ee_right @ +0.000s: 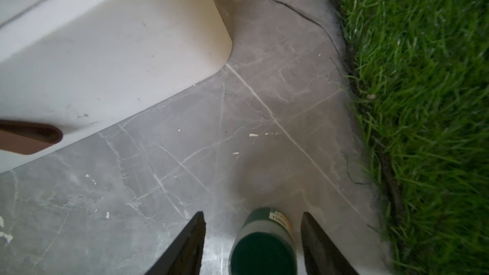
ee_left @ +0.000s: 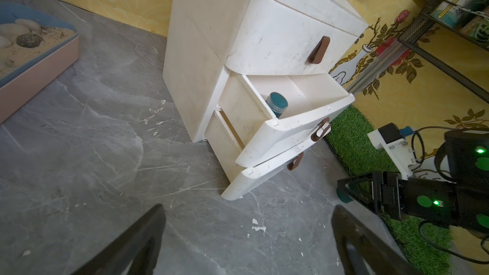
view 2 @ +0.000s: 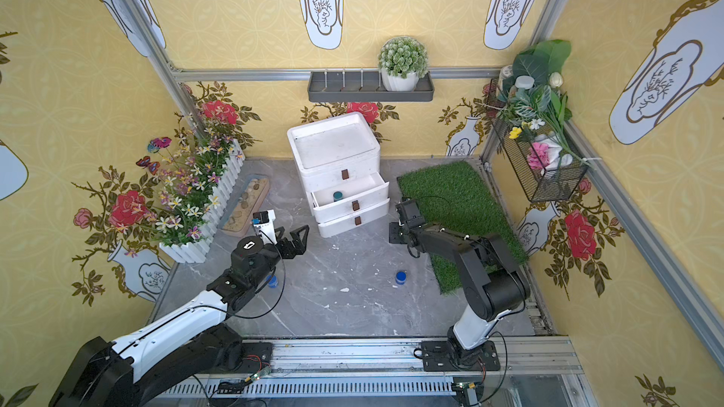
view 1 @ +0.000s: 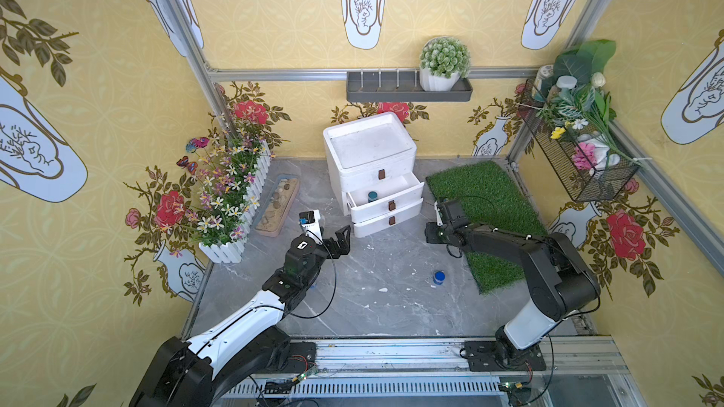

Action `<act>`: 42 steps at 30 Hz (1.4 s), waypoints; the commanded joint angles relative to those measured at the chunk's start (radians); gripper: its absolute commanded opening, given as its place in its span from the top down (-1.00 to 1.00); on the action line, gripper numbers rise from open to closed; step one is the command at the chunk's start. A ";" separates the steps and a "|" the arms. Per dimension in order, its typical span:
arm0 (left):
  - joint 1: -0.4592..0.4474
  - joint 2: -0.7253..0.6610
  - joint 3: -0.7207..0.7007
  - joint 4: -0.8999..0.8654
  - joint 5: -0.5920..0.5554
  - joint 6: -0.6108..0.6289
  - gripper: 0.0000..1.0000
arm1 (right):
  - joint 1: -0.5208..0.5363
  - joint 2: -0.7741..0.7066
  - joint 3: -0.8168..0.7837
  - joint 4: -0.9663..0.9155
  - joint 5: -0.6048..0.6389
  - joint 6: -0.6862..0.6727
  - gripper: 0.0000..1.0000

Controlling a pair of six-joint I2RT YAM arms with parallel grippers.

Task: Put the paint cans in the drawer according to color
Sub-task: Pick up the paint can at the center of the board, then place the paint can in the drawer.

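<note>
A white three-drawer chest (view 1: 372, 150) stands at the back, its middle drawer (view 1: 386, 205) pulled out. One dark green paint can (view 1: 372, 196) (ee_left: 276, 103) stands inside it. My right gripper (ee_right: 252, 214) is low over the floor beside the chest, open around a second dark green can (ee_right: 264, 234), with a gap on each side. That can also shows in the left wrist view (ee_left: 344, 198). A blue can (view 1: 439, 277) stands on the floor. Another blue can (view 2: 272, 281) peeks out under my left arm. My left gripper (view 1: 341, 238) (ee_left: 246, 207) is wide open and empty.
A green grass mat (view 1: 485, 205) lies to the right, under my right arm. A sand tray with stones (view 1: 278, 205) and a white-fenced flower box (view 1: 231, 209) line the left side. The bottom drawer (view 1: 388, 223) stands slightly out. A wire basket (view 1: 580, 166) hangs on the right wall.
</note>
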 commanded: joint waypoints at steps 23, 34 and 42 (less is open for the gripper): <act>0.002 -0.173 -0.082 -0.021 -0.077 0.015 -0.99 | 0.054 -0.325 -0.055 0.178 -0.250 -0.005 0.40; 0.044 -0.240 -0.093 -0.069 -0.077 0.009 -0.99 | 0.235 -0.049 0.352 0.118 -0.207 -0.046 0.35; 0.049 -0.288 -0.096 -0.107 -0.081 0.016 -0.99 | 0.241 0.035 0.441 0.124 -0.104 -0.064 0.34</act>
